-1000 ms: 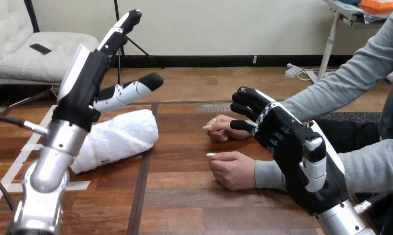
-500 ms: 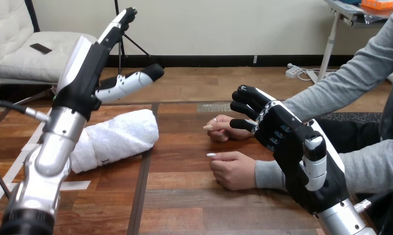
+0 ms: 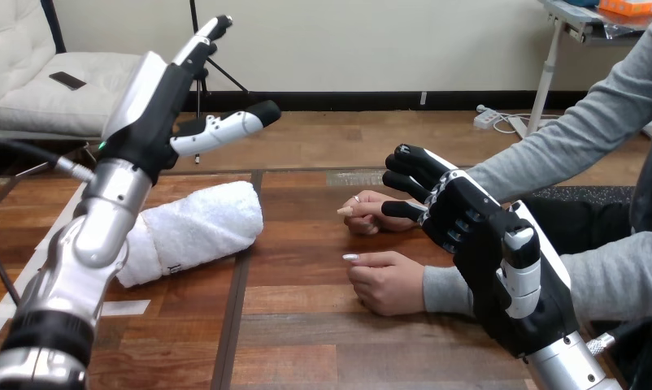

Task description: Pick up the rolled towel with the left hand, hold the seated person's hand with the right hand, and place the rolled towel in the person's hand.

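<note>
Left hand [image 3: 164,106] is raised on a tilted forearm above the rolled towel [image 3: 197,227], clear of it, with fingers straight, thumb extended and nothing held. The towel lies on the wooden table [image 3: 306,341]. Right hand [image 3: 477,236] sits just beside the person's farther hand [image 3: 371,213]; it is open and grips nothing.

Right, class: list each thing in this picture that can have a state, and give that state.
rolled towel: rolled up, lying on the table, untouched.
left hand: raised, apart from the towel, fingers straight, empty.
right hand: beside the person's farther hand; open, empty.
person's nearer hand: resting on the table, empty.
</note>
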Controlling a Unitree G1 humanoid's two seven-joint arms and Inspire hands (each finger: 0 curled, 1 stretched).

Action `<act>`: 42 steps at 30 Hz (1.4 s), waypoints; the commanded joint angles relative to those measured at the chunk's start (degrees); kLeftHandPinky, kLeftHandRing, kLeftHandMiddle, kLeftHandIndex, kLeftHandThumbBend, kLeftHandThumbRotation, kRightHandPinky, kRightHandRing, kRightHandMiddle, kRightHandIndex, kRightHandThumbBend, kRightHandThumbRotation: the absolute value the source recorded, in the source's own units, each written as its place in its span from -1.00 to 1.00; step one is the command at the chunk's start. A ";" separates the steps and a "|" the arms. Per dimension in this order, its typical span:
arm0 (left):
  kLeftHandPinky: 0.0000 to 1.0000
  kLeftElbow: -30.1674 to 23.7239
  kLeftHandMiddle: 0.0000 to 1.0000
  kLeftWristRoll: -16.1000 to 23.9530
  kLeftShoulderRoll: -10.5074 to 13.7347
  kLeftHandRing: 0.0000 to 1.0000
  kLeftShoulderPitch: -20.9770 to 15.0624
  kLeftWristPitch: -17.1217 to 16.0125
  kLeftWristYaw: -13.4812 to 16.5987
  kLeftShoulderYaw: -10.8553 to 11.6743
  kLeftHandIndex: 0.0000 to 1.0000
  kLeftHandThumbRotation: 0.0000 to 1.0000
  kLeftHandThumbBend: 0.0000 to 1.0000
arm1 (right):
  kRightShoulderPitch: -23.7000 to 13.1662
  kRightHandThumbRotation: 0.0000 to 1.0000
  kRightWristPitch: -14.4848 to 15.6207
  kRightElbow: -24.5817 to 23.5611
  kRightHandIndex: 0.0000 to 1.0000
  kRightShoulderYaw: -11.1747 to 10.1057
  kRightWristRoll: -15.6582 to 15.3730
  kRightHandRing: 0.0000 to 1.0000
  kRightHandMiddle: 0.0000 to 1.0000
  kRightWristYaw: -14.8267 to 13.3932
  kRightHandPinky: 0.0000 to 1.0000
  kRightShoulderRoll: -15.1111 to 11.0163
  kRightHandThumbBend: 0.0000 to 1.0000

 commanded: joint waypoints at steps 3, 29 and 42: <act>0.61 6.42 0.89 3.05 2.15 0.84 -9.52 1.77 3.29 -3.34 0.87 0.54 0.87 | -4.96 1.00 -1.86 -0.05 0.74 -0.69 0.86 0.78 0.79 0.23 0.61 0.44 1.00; 0.84 17.45 0.90 10.88 1.12 0.87 -18.28 12.13 6.35 -12.98 0.85 0.49 0.88 | -5.26 1.00 -2.10 0.08 0.72 -1.05 1.36 0.76 0.77 0.53 0.58 0.03 1.00; 0.79 20.24 0.88 12.75 -0.26 0.85 -20.32 17.48 5.95 -16.67 0.83 0.46 0.86 | -5.35 1.00 -2.26 0.08 0.72 -1.44 1.62 0.76 0.76 1.12 0.57 -0.10 1.00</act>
